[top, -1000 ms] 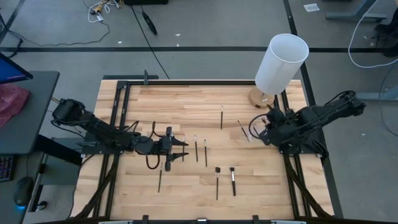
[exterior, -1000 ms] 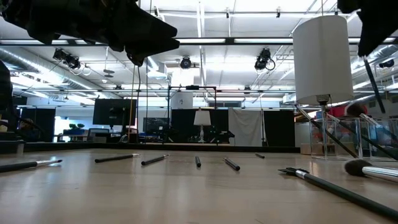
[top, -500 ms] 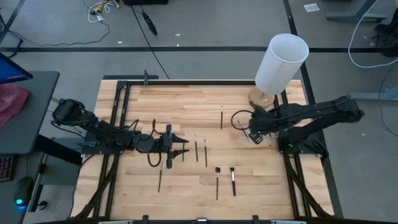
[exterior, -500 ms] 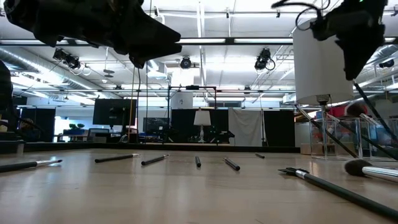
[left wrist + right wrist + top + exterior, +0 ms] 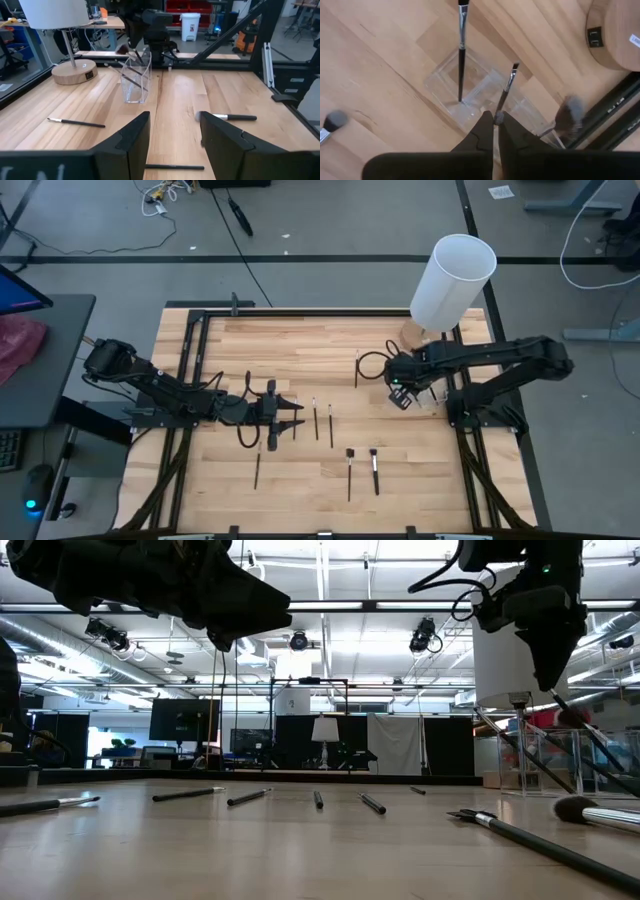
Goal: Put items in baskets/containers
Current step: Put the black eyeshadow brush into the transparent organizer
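Observation:
The clear plastic holder (image 5: 485, 97) stands at the table's right, beside the lamp base, with three brushes (image 5: 461, 50) in it. My right gripper (image 5: 495, 122) hangs straight above it, shut on a thin dark brush (image 5: 506, 90). In the high view this gripper (image 5: 399, 392) is right of the table's middle. My left gripper (image 5: 172, 140) is open and hovers level over the table's left half (image 5: 283, 416), with nothing between its fingers. Several more brushes (image 5: 331, 425) lie flat on the wood. My right gripper pinches the thin brush at its bristle end (image 5: 499, 116) between its two fingers, coming from above and pointing down. The brush hangs below the fingers, slightly tilted, its handle end (image 5: 515, 65) over the holder. Whether the handle end touches the holder, I cannot tell.
A tall white cylinder lamp (image 5: 452, 280) on a round wooden base (image 5: 615, 35) stands at the far right, close to the holder. Loose brushes (image 5: 257, 468) lie mid-table (image 5: 349, 470) (image 5: 374, 470) and near my left gripper. Black frame rails (image 5: 190, 370) edge the table.
My right gripper has moved from the table's right edge toward its middle and come down a little, turning as it went, with the brush still in its shut fingers. It now hangs over the clear holder.

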